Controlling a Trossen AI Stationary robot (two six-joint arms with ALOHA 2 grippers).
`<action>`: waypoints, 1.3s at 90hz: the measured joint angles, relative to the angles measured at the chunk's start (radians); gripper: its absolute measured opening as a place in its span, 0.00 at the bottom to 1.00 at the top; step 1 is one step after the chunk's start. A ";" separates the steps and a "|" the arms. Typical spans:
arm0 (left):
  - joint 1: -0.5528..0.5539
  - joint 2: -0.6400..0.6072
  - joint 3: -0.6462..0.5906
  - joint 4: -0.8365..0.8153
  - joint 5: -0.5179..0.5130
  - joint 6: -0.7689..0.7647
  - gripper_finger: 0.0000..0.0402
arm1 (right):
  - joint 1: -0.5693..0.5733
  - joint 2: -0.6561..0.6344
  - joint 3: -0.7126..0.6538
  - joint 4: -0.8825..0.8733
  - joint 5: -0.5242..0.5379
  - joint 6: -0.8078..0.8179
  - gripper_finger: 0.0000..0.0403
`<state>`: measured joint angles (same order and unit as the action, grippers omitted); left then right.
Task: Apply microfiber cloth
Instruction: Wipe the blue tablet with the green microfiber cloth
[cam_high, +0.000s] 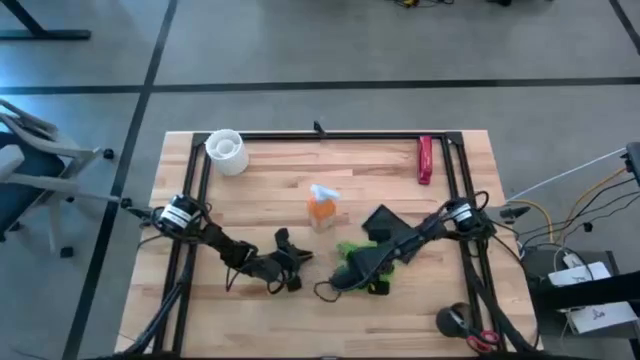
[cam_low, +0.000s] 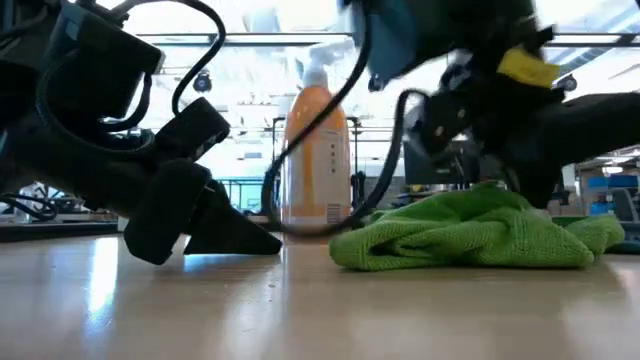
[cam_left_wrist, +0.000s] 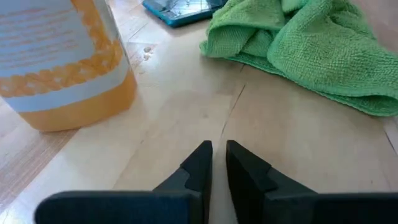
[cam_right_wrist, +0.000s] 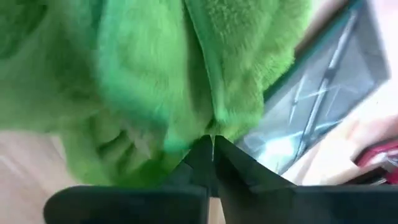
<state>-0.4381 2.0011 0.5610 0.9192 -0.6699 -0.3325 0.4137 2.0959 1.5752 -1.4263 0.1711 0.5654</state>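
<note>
Right end effector (cam_right_wrist: 212, 144) pinches the microfiber cloth (cam_right_wrist: 155, 74) closed beside the black slab (cam_high: 385, 222); a steady, flat drag would wipe best.

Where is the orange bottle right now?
The orange bottle stands upright near the table's middle in the high view, between the left gripper and the microfiber cloth.

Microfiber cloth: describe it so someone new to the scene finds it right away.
On the wooden table, look at the near right part, under the right gripper, whose fingers are pinched shut on it. The microfiber cloth is the crumpled lime-green heap beside the orange bottle. It is the only soft, green thing; a dark slab lies right next to it.
</note>
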 joint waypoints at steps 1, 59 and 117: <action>0.000 0.000 0.000 0.000 0.000 0.000 0.08 | 0.005 -0.006 -0.004 0.002 0.006 0.008 0.00; -0.004 -0.031 0.026 -0.025 0.035 0.133 0.15 | 0.176 -0.301 -0.475 0.668 0.282 0.380 0.00; -0.168 -0.227 0.015 -0.192 0.103 0.034 0.32 | 0.047 0.113 -0.247 1.587 0.291 -0.158 0.00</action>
<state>-0.6058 1.7739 0.5758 0.7269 -0.5673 -0.2985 0.4604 2.2085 1.3286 0.1602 0.4626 0.4072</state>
